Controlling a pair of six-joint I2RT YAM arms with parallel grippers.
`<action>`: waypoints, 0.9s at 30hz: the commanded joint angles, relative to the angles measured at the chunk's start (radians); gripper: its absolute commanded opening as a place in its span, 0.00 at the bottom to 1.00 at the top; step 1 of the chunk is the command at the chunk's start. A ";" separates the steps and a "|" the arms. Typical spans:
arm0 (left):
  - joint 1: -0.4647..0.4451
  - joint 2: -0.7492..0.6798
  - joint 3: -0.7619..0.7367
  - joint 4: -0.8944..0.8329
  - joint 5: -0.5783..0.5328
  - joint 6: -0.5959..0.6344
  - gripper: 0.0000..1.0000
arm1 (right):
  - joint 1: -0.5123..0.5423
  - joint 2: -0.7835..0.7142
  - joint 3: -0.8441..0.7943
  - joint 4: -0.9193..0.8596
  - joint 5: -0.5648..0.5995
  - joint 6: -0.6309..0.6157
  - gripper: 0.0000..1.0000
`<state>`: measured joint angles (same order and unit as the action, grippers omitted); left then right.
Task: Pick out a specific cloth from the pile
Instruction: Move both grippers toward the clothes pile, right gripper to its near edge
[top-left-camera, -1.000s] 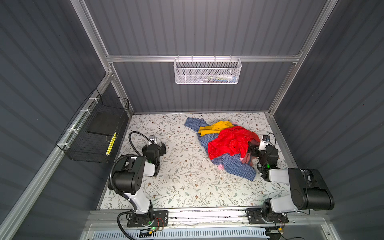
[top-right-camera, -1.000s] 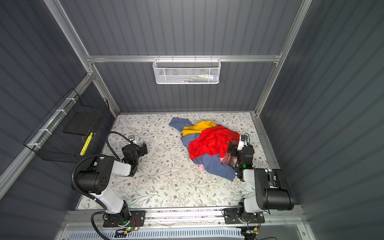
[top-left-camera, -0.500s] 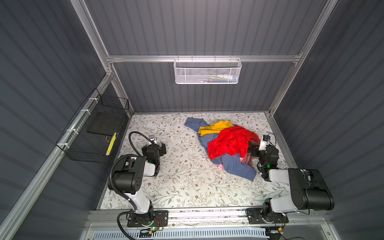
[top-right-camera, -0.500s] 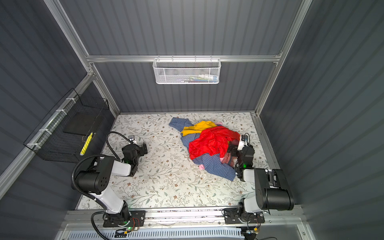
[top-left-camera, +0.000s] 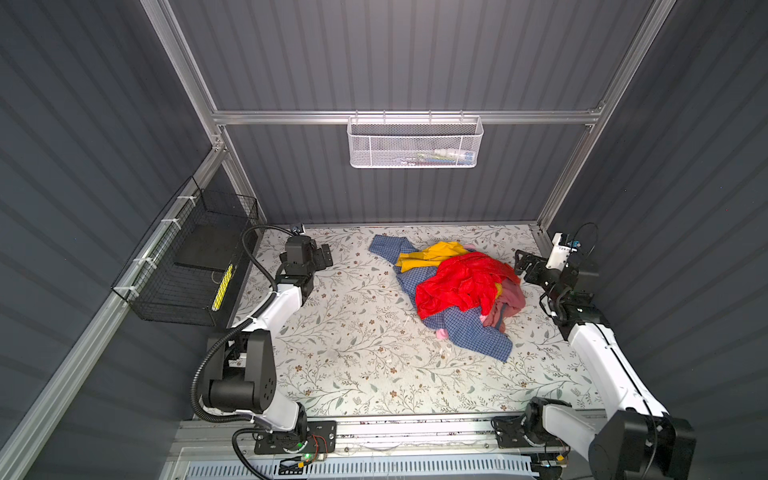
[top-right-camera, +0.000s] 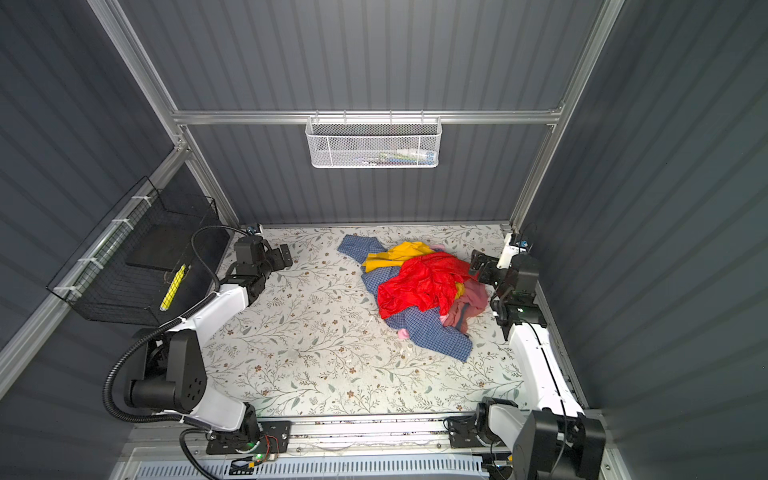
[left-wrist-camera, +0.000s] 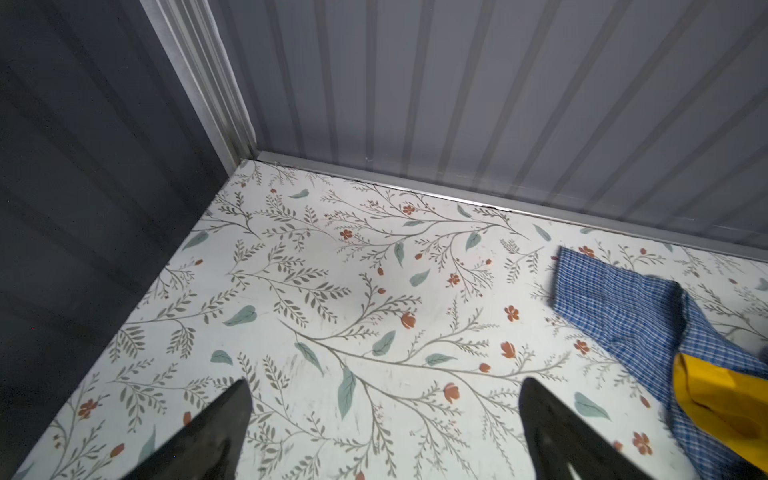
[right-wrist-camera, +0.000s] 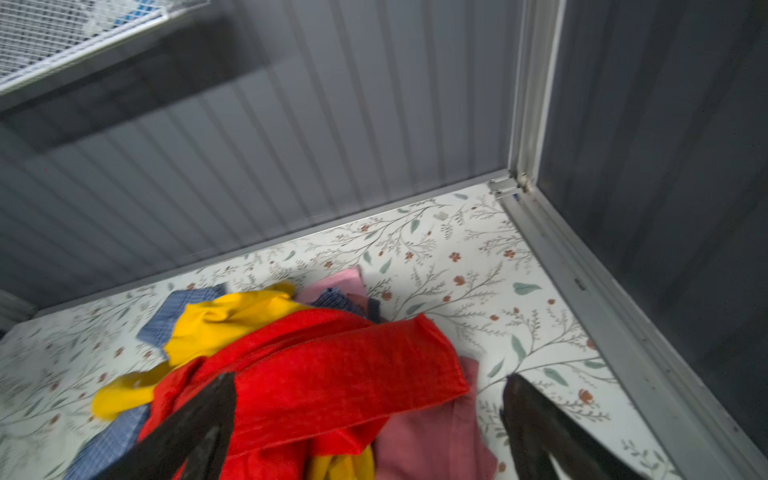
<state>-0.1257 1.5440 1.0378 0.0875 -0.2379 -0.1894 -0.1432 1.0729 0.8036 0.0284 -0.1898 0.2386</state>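
Right claw (right-wrist-camera: 370, 376): jaws wide apart, empty, hanging over the edge of the pile (top-left-camera: 457, 286); probably poised to dig.
Just under it: red fold (right-wrist-camera: 332, 365) on top, rose piece (right-wrist-camera: 432, 440) beneath it, both lying over the target.
Cloth (right-wrist-camera: 334, 282): light pink, mostly buried; one corner peeks out beyond the red fold, farther from the claw.
Left claw (left-wrist-camera: 385, 380): apart, empty, over bare desk (left-wrist-camera: 332, 291), well away from the pile; likely kept clear.
Black basket (top-left-camera: 166, 299): beside the left claw; dark slab (top-left-camera: 203, 249), yellow strip (top-left-camera: 221, 286).
White basket (top-left-camera: 374, 145): high beyond both claws; contents too small to tell.
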 joint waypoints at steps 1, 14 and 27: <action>-0.068 -0.020 0.024 -0.137 0.063 -0.037 1.00 | -0.001 -0.034 0.056 -0.233 -0.166 0.045 0.99; -0.371 0.012 0.057 -0.190 0.061 0.001 1.00 | 0.388 -0.047 0.193 -0.575 0.125 -0.088 0.99; -0.450 0.017 0.047 -0.207 0.085 0.018 1.00 | 0.615 -0.103 0.132 -0.875 0.442 0.315 0.88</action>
<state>-0.5652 1.5478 1.0653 -0.0978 -0.1699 -0.1913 0.4671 1.0164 0.9817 -0.7448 0.1600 0.3801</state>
